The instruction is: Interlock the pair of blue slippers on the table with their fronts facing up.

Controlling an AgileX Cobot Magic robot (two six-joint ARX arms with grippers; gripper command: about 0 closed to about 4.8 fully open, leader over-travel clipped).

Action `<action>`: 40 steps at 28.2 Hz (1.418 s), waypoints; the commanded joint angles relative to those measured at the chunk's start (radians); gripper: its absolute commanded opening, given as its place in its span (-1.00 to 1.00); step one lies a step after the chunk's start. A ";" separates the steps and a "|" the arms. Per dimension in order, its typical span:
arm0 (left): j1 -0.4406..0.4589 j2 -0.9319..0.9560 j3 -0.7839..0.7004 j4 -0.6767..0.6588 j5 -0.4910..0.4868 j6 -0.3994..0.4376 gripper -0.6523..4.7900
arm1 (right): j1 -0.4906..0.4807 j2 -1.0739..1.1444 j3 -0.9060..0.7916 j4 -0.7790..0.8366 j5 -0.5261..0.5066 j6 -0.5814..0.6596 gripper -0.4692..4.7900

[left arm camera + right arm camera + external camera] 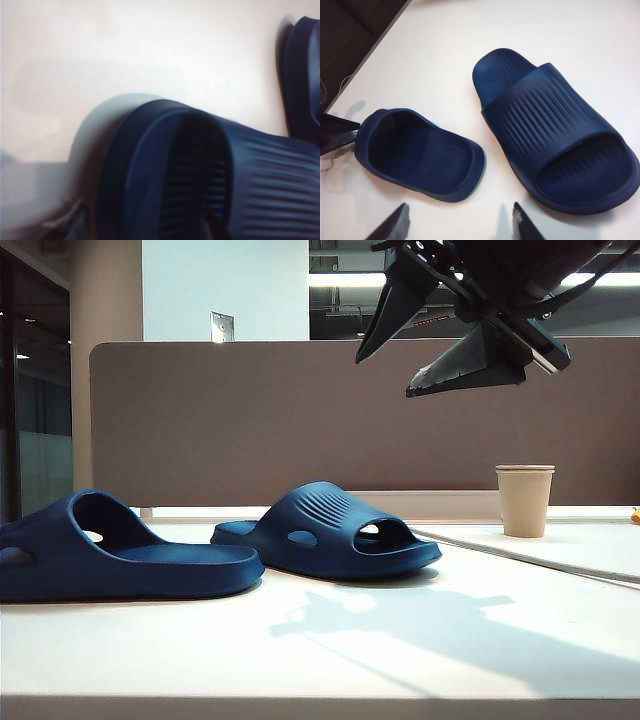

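Note:
Two dark blue slippers lie sole-down on the white table [400, 650], the left slipper [100, 560] and the right slipper [330, 535]. High above them at the upper right hangs my right gripper [385, 377], open and empty; its wrist view looks down on both slippers, with the right gripper [460, 210] over bare table. My left gripper [137, 222] is open and low at the strap end of the left slipper [165, 175], one finger outside its rim and one inside the strap opening. The other slipper [302, 75] lies beside it. The left gripper shows in the right wrist view as a dark finger [335, 132].
A brown partition panel [300, 420] runs along the table's back edge. A paper cup [524, 500] stands at the back right on an adjoining white surface [570, 545]. A small orange thing [635, 515] peeks in at the right edge.

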 commanded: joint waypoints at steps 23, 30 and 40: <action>0.000 0.135 0.000 0.047 0.068 0.001 -0.12 | 0.000 -0.003 0.003 0.009 0.022 0.014 0.17; 0.000 0.135 0.000 0.048 0.065 0.003 -0.29 | 0.000 0.010 0.003 0.003 0.058 0.014 0.17; 0.000 0.135 0.000 0.048 0.068 0.005 -0.49 | 0.002 0.095 0.003 0.003 0.114 0.030 0.17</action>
